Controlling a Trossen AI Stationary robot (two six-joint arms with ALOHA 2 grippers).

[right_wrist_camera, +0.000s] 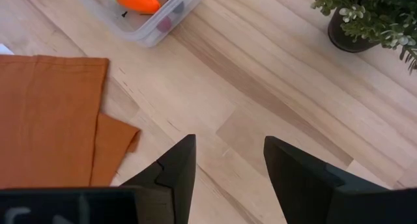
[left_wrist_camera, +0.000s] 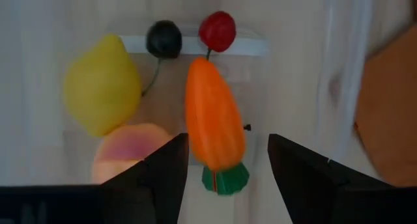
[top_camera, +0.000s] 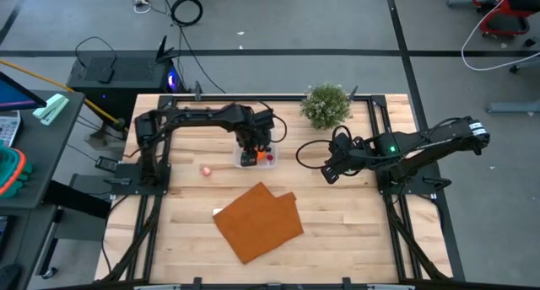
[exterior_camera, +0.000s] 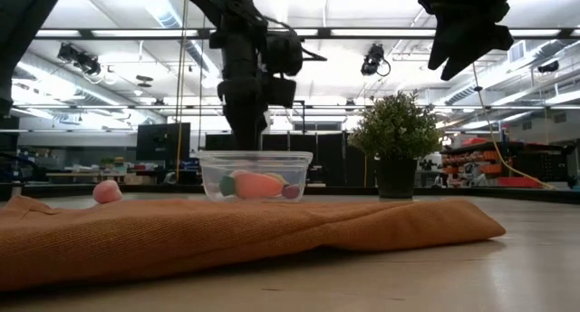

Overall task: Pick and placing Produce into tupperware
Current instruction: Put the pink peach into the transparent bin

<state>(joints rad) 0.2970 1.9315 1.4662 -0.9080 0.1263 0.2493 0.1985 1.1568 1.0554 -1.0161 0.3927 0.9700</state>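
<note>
The clear tupperware [top_camera: 268,158] [exterior_camera: 210,171] stands on the wood near the table's middle. It holds a yellow lemon [left_wrist_camera: 101,84], a peach-orange fruit [left_wrist_camera: 127,149], an orange carrot [left_wrist_camera: 212,110] with a green top, a dark piece [left_wrist_camera: 163,38] and a red piece [left_wrist_camera: 217,30]. My left gripper [left_wrist_camera: 228,142] [top_camera: 251,148] hangs open right over the tupperware, its fingers on either side of the carrot's green end. A pink piece [top_camera: 207,169] [exterior_camera: 107,191] lies on the table left of the tupperware. My right gripper [right_wrist_camera: 228,149] [top_camera: 329,172] waits open above bare wood to the right.
A folded orange-brown mat [top_camera: 257,221] [exterior_camera: 227,230] lies toward the near edge, in front of the tupperware. A bushy potted plant [top_camera: 326,104] [exterior_camera: 396,131] stands at the far edge, right of the tupperware. Bare wood shows between the tupperware and my right gripper.
</note>
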